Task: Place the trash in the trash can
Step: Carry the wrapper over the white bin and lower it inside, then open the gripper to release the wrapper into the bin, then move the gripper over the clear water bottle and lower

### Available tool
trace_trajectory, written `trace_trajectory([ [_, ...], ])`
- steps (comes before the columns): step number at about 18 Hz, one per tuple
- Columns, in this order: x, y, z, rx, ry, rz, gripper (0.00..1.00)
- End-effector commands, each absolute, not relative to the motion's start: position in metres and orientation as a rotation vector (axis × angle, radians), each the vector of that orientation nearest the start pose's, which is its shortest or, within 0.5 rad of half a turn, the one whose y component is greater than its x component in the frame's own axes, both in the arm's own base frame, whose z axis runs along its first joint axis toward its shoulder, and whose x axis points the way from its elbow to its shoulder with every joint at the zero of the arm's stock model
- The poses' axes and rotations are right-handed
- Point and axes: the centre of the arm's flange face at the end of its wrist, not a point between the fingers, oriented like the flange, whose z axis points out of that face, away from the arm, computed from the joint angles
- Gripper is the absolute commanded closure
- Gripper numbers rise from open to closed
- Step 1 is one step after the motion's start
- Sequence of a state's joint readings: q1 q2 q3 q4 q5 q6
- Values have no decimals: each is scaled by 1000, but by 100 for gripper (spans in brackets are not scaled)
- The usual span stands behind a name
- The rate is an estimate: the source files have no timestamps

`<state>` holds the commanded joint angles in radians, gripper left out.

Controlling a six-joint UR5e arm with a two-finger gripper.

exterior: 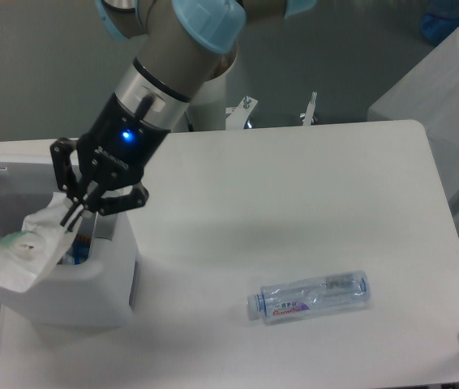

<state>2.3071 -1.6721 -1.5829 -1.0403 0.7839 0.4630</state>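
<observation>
Crumpled wrapper pinched in claw, draped over front rim of white bin below. Early release risks spill onto desk.

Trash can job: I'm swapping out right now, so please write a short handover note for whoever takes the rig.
Gripper: jaws shut on the crumpled wrapper, which hangs over the open trash can, not yet released.
Water bottle: lying on its side on the table, right of the can, untouched.
Done: wrapper picked up and carried to the can.
Left: drop the wrapper in, then fetch and bin the bottle.
</observation>
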Motion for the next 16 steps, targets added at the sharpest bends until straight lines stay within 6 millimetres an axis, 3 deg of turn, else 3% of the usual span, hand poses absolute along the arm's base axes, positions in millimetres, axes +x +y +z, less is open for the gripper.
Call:
trace_trajectory([
  [1,-220,545,514,-2316,-84,-496,68],
  [2,-219,544,511,-2314,-55,-482,31],
  [4,-218,543,506,-2313,-1,-460,6],
  [5,-219,542,506,-2313,2,-458,0],
  [10,-232,537,511,-2304,-18,-434,0],
  [14,-281,521,527,-2274,-76,-352,0],
  [16,-309,532,516,-2278,-100,-351,0],
])
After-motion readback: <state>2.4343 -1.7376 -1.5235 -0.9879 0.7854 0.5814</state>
